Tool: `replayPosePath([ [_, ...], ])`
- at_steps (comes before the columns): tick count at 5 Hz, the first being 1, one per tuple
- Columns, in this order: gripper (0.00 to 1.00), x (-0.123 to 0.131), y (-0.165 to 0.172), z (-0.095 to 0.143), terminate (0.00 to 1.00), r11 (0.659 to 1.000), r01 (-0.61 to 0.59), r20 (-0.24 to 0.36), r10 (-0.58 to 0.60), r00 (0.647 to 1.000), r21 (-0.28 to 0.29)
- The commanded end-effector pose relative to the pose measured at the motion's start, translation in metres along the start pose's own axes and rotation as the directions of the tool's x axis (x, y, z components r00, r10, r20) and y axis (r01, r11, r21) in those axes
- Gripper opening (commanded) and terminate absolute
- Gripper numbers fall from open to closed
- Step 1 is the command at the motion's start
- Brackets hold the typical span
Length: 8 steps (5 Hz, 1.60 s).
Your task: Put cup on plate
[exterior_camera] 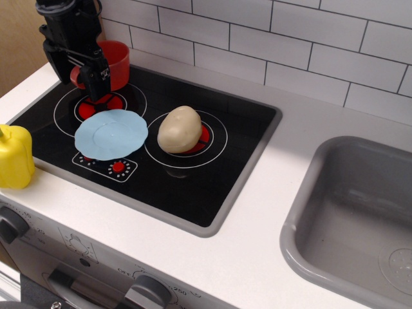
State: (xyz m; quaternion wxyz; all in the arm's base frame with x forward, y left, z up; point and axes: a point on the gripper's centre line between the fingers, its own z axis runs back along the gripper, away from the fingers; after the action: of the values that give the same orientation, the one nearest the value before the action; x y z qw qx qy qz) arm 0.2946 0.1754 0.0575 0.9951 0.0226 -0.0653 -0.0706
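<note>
The red-orange cup [118,62] stands at the back left of the black toy hob [193,183], and my arm hides its left half. My black gripper [78,76] is low over the cup's left side. Its two fingers are spread, and a bit of red from the cup's handle side shows between them. The fingers look open and not closed on the cup. The light blue scalloped plate [111,134] lies flat and bare on the hob, just in front of the cup and gripper.
A beige potato [179,129] sits on the right burner next to the plate. A yellow toy pepper [14,156] stands on the counter's left edge. A grey sink [360,219] is at the right. A white tiled wall runs behind.
</note>
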Motion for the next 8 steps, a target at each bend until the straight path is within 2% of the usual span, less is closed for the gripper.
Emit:
replayPosePath([
  [1, 0.0, 0.007, 0.008, 0.021, 0.0, 0.998, 0.058, 0.023, -0.058, 0.998, 0.024],
  [2, 0.0, 0.007, 0.012, 0.034, 0.0, 0.995, 0.096, 0.035, -0.097, 0.995, 0.017],
  [3, 0.0, 0.01, 0.016, 0.051, 0.0, 0.982, 0.188, 0.09, -0.19, 0.978, 0.028],
  [4, 0.0, 0.011, 0.021, 0.058, 0.0, 0.95, 0.311, 0.08, -0.31, 0.947, 0.004],
  [5, 0.0, 0.009, 0.023, 0.059, 0.0, 0.836, 0.548, 0.019, -0.549, 0.836, 0.03],
  [6, 0.0, 0.001, 0.023, 0.054, 0.0, 0.693, 0.72, -0.023, -0.72, 0.694, 0.042],
  [7, 0.0, -0.011, 0.013, 0.052, 0.0, 0.569, 0.822, -0.028, -0.822, 0.568, -0.022],
  [8, 0.0, -0.022, 0.001, 0.052, 0.0, 0.463, 0.88, -0.024, -0.886, 0.463, -0.104],
])
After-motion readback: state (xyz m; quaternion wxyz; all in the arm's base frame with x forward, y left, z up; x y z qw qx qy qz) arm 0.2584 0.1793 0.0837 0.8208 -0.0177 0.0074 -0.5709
